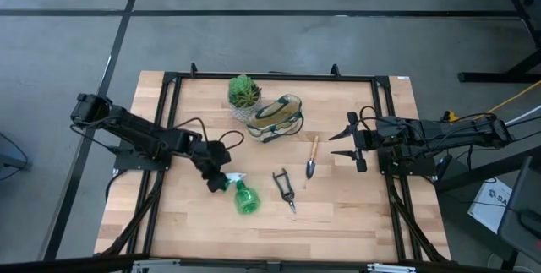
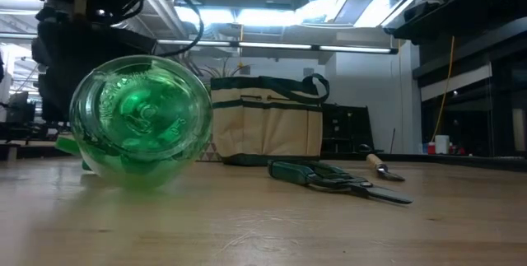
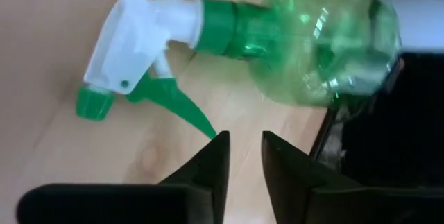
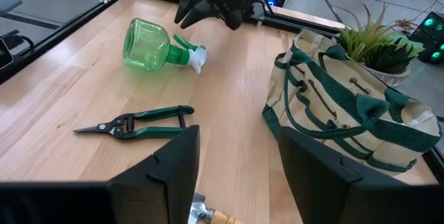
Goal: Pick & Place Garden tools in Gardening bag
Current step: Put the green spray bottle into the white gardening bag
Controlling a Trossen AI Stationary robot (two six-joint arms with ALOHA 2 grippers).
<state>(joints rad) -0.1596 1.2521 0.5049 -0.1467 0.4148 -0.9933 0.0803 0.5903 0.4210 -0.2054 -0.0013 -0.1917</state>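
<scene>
Spray bottle [image 1: 245, 197] lying on its side on the wooden table [image 1: 355, 214], near the front, white trigger head pointing toward the left gripper [image 1: 218, 180]; in the low view, showing its round green base [image 2: 140, 122] toward the camera

Left gripper hovering just above the trigger head [image 3: 135, 26], fingers [image 3: 211, 161] standing slightly apart with a narrow gap, grasping nothing; green trigger lever tip lying just ahead of the fingertips, whether touching or not being hard to tell

Pruning shears [image 1: 285, 188] lying flat just to the right of the bottle, apart from it, blades pointing toward the front edge; seen also in the right wrist view [image 4: 135, 122] and in the low view [image 2: 329, 177]

Trowel [image 1: 312, 159] lying farther right, wooden handle pointing toward the back of the table, metal blade toward the front; handle end peeking into the low view [image 2: 377, 164]

Gardening bag [image 1: 277, 117] sitting toward the back middle of the table, mouth open, beige with dark green trim and outer pockets [image 4: 347, 106], standing upright in the low view [image 2: 268, 122]

Potted plant [image 1: 243, 94] standing just beside the bag, on its left rear side, leaves reaching over the bag's rim in the right wrist view [image 4: 374, 40]

Right gripper [image 1: 353, 142] waiting at the right side of the table, raised, jaws half open and holding nothing, facing the trowel and the bag
</scene>
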